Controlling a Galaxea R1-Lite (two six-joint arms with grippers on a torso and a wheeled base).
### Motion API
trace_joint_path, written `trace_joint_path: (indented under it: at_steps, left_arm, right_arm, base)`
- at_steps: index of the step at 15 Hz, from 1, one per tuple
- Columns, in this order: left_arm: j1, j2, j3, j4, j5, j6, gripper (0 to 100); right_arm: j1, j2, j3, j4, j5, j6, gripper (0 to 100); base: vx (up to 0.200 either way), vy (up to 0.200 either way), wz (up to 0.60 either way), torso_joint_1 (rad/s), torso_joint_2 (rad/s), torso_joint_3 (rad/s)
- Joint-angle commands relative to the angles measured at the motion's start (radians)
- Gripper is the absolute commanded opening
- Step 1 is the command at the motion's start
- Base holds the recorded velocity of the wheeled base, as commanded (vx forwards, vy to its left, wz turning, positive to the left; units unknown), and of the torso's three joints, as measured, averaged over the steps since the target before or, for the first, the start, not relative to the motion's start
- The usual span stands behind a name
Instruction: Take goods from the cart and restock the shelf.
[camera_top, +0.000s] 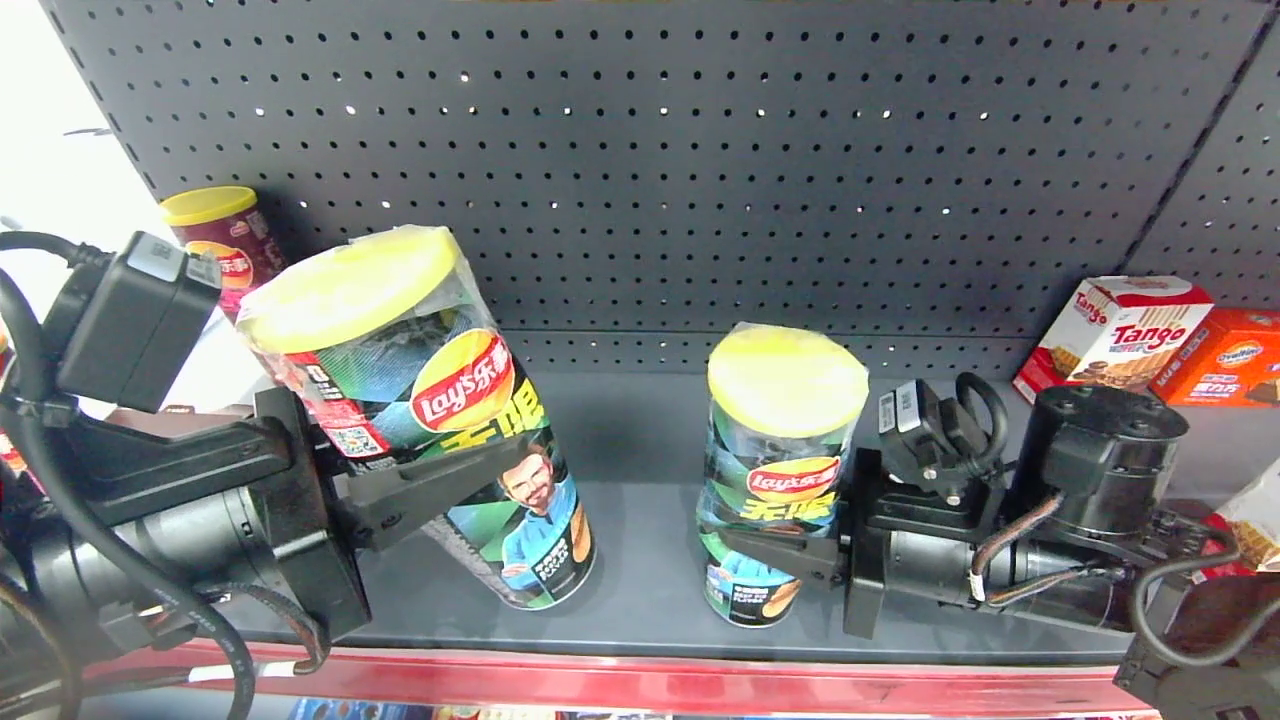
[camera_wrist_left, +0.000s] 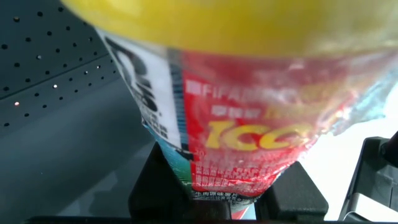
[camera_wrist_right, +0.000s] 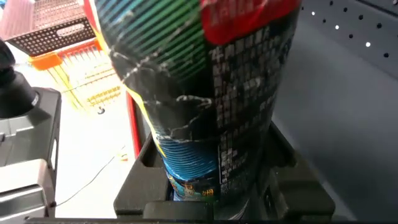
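I have the left pincer (camera_top: 455, 480) pinching the tilted chips can (camera_top: 420, 390) mid-body. Its lid leans toward the left end of the shelf (camera_top: 650, 560) and its base is low near the front edge; I can't tell if it touches. The right pincer (camera_top: 775, 535) is clamped on the upright chips can (camera_top: 785, 440), standing near the front edge. A maroon can (camera_top: 220, 245) sits in the back-left corner and a wafer box (camera_top: 1120, 335) at back right.

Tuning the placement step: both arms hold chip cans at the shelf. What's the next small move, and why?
Likely rotate the left gripper to stand its chip can upright before release. It leans steeply, lid toward the robot's left, base near the shelf; released now, it would probably topple.
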Motion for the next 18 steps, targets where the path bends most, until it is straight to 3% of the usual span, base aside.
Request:
trace_joint_path:
  at_steps: [1, 6, 7, 14, 18]
  left_arm:
    - [0.001, 0.000, 0.003, 0.000, 0.001, 0.000, 0]
    - [0.001, -0.008, 0.020, -0.002, 0.001, 0.000, 0]
    - [0.001, -0.010, 0.022, -0.002, 0.001, 0.000, 0]
    - [0.001, -0.033, 0.042, -0.002, 0.003, -0.002, 0]
    - [-0.001, -0.037, 0.043, -0.002, 0.003, -0.002, 0]
  right_arm:
    - [0.001, 0.035, -0.007, -0.003, 0.001, -0.001, 0]
    - [-0.001, 0.049, -0.007, -0.007, 0.001, -0.001, 0]
    - [-0.001, 0.047, -0.006, -0.007, 0.001, -0.001, 100]
    - [-0.041, -0.116, 0.025, -0.015, -0.032, -0.001, 100]
    - [-0.090, -0.401, 0.174, -0.004, -0.035, 0.009, 100]
  base:
    - [0.000, 0.000, 0.00, 0.000, 0.00, 0.000]
    - [0.000, 0.000, 0.00, 0.000, 0.00, 0.000]
    - [0.000, 0.000, 0.00, 0.000, 0.00, 0.000]
    - [0.000, 0.000, 0.00, 0.000, 0.00, 0.000]
    - [0.000, 0.000, 0.00, 0.000, 0.00, 0.000]
